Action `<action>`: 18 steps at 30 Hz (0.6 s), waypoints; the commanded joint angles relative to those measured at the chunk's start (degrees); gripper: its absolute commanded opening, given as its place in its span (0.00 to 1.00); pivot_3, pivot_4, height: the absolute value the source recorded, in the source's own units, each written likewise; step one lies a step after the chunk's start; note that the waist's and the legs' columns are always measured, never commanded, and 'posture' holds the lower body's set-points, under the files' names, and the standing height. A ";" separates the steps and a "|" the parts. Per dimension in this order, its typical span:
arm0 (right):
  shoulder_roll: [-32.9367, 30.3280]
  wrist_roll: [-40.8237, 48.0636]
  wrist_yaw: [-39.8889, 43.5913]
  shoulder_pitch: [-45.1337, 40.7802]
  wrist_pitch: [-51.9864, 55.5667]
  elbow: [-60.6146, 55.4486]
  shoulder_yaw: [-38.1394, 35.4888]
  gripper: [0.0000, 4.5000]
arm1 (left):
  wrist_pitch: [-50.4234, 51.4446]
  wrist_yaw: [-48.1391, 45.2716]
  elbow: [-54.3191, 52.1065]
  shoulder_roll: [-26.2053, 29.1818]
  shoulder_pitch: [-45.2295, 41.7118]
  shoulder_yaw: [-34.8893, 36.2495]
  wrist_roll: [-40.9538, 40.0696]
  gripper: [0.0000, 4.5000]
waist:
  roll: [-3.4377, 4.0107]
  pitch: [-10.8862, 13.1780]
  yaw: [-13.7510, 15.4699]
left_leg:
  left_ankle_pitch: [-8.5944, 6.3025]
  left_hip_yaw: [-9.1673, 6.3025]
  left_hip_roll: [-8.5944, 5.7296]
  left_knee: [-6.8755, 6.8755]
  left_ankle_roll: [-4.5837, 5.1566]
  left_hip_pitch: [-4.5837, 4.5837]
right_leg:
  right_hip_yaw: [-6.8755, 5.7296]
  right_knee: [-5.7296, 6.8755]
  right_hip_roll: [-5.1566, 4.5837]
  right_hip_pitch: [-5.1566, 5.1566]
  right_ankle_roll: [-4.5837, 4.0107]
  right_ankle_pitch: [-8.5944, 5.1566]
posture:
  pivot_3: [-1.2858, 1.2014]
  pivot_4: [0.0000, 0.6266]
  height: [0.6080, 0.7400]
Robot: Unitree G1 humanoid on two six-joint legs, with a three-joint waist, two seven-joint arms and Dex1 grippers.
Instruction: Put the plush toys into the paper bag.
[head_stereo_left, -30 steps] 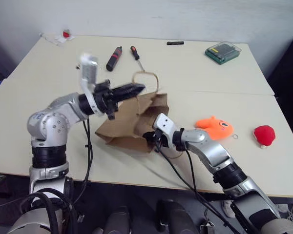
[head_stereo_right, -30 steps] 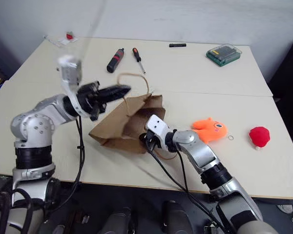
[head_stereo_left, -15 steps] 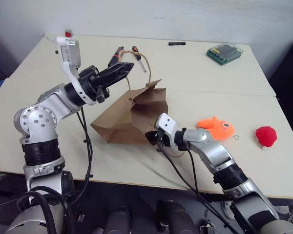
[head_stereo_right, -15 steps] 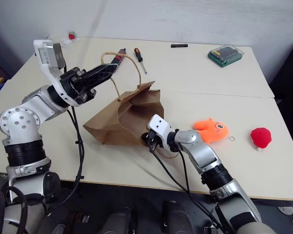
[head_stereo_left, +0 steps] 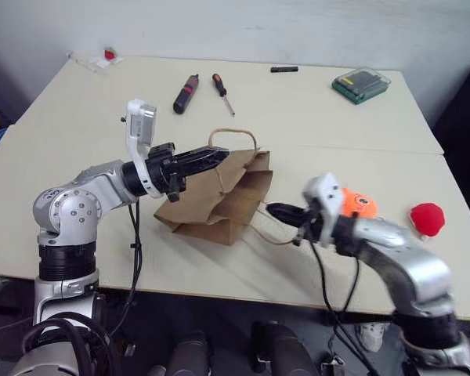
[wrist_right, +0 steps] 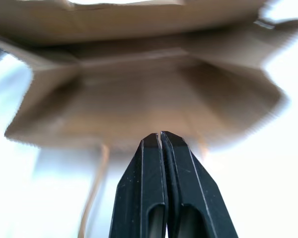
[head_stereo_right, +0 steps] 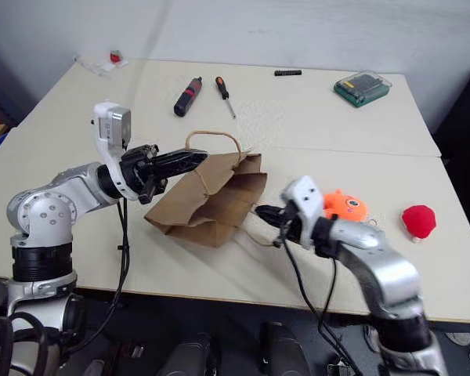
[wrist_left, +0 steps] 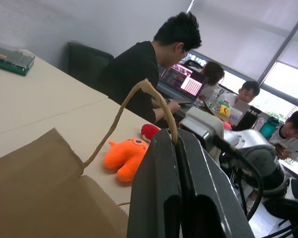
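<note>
The paper bag (head_stereo_left: pixel 219 196) lies on its side on the tabletop (head_stereo_left: pixel 313 117), its mouth turned toward the robot's right. One twisted cord handle (wrist_left: pixel 124 111) is pinched between the closed fingers of the left hand (head_stereo_left: pixel 216 156), so that the upper lip is lifted a little. The right hand (head_stereo_left: pixel 276 210) is seen just in front of the mouth, its fingers together and nothing held. The orange plush toy (head_stereo_left: pixel 357 204) lies just behind that arm, and the red plush toy (head_stereo_left: pixel 425 218) rests further to the right, well apart from the bag.

For the step in hand, the handle should be kept raised so that the mouth is held open. The right hand would need to be opened and brought to the orange toy first, as the nearer one. The soft body, not the key ring, is best gripped. The loose lower handle (head_stereo_left: pixel 270 235) near the mouth should be avoided.
</note>
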 commanded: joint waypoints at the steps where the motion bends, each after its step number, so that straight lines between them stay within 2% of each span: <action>1: 1.84 3.76 -7.93 4.36 8.97 -6.93 -12.13 0.22 | -1.66 -1.24 -3.60 0.89 1.28 -0.41 0.14 0.00 | 0.00 0.00 -0.04 | -0.01 0.02 0.00 -0.01 0.01 0.04 | 0.01 -0.02 -0.01 0.05 0.00 0.00 | 0.52 0.24 1.00; 3: 5.28 7.25 -12.28 4.93 13.93 -10.01 -20.19 0.37 | -2.40 -1.21 -3.23 1.11 1.46 -0.39 0.85 0.00 | 0.00 0.00 -0.14 | 0.00 0.02 0.00 -0.01 0.01 0.03 | 0.03 0.02 -0.01 0.03 0.00 0.00 | 0.52 0.24 1.00; 7: 9.37 12.05 -17.93 4.23 21.51 -13.29 -31.61 0.68 | -2.92 -0.35 -2.61 1.29 1.73 0.50 1.24 0.00 | 0.03 0.00 -0.41 | 0.03 0.05 0.02 -0.07 -0.05 0.13 | 0.06 0.09 0.05 0.02 -0.03 -0.02 | 0.52 0.24 1.00; 11: 12.52 14.86 -21.77 3.29 25.67 -11.92 -38.04 0.99 | -2.98 -0.15 -2.81 1.33 2.02 0.98 1.07 0.00 | 0.03 0.00 -0.28 | 0.03 0.05 0.00 -0.08 -0.05 0.11 | 0.07 0.08 0.05 0.03 -0.03 -0.02 | 0.52 0.24 1.00; 18: 18.67 11.91 -28.58 -0.31 23.89 0.93 -34.61 1.00 | -4.35 -0.28 -1.59 1.38 0.81 0.77 1.85 0.00 | 0.08 0.00 -0.40 | 0.03 0.08 0.00 -0.10 -0.05 0.12 | 0.10 0.09 0.08 0.00 -0.05 -0.03 | 0.52 0.24 1.00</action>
